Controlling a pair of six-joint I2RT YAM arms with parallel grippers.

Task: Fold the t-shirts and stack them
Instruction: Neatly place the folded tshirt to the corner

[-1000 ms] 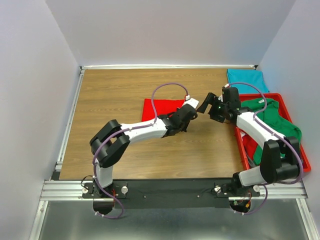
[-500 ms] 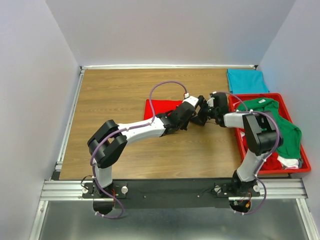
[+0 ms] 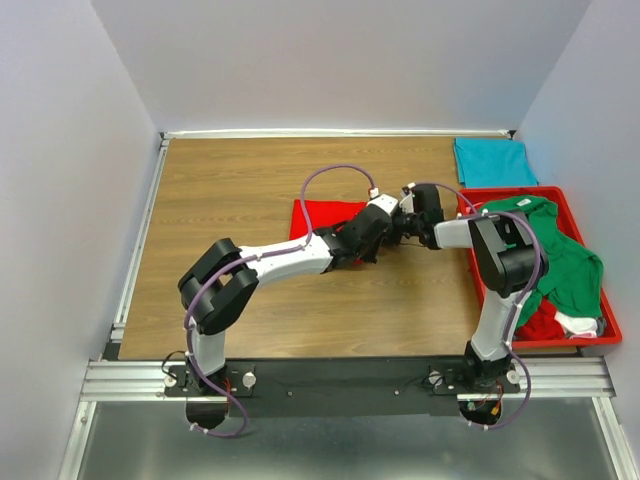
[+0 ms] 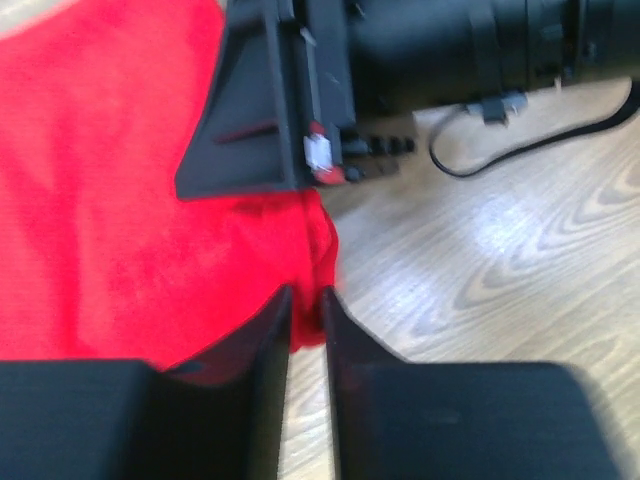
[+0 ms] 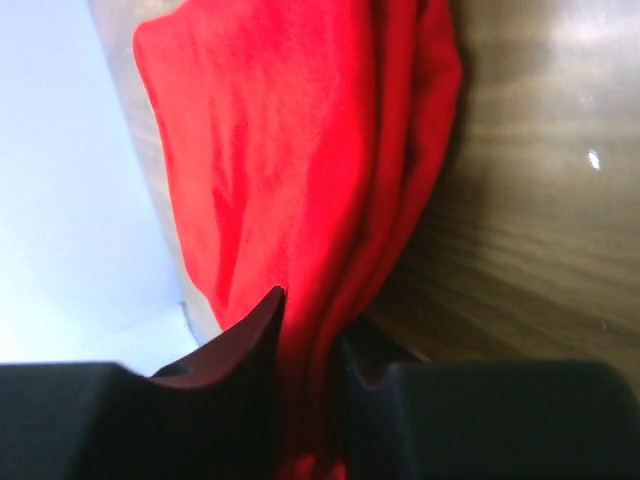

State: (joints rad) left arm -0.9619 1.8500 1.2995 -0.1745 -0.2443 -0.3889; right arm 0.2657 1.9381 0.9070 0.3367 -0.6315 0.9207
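R end effector [image 5: 312, 325] is pinching the red t-shirt [image 3: 320, 215] at its right edge, shirt lying leftward on the table [image 3: 220, 190]; L end effector [image 4: 305, 300], narrowly parted, is sitting alongside.

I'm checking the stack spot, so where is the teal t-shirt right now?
In the top view, the teal t-shirt lies flat at the far right corner of the table, just beyond the far rim of the red tray.
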